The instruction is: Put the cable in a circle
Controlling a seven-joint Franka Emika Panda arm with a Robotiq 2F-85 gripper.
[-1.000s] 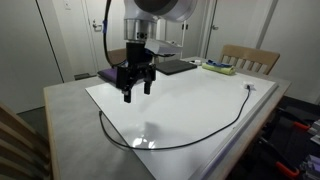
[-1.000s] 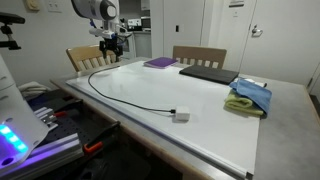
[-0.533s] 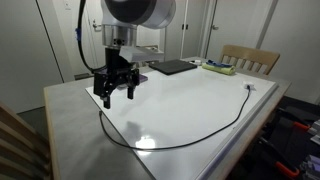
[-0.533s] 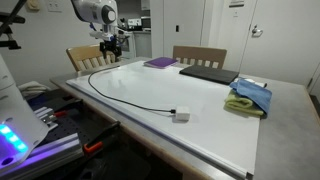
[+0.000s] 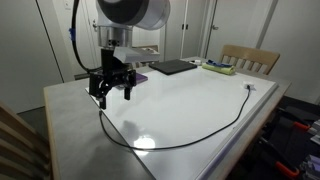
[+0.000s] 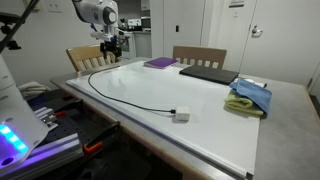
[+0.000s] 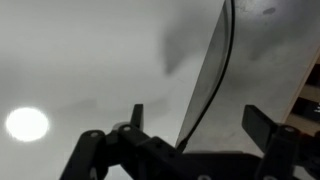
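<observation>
Jaws apart, nothing between them. The gripper (image 5: 113,97) hangs low over the left edge of the white table top (image 5: 190,100). The wrist view shows both fingers (image 7: 135,116) spread, with the cable (image 7: 226,60) running along the edge of the white top between them, not touching either. In an exterior view the cable (image 5: 180,147) lies flat on the top in an open arc — one end just below the gripper, sweeping along the near edge, then up to a plug end (image 5: 249,88) at the right. No closed loop. At the far side sit a dark flat slab (image 6: 208,73), a purple item (image 6: 158,62) and a blue-and-yellow cloth (image 6: 248,97), well apart from the cable.
</observation>
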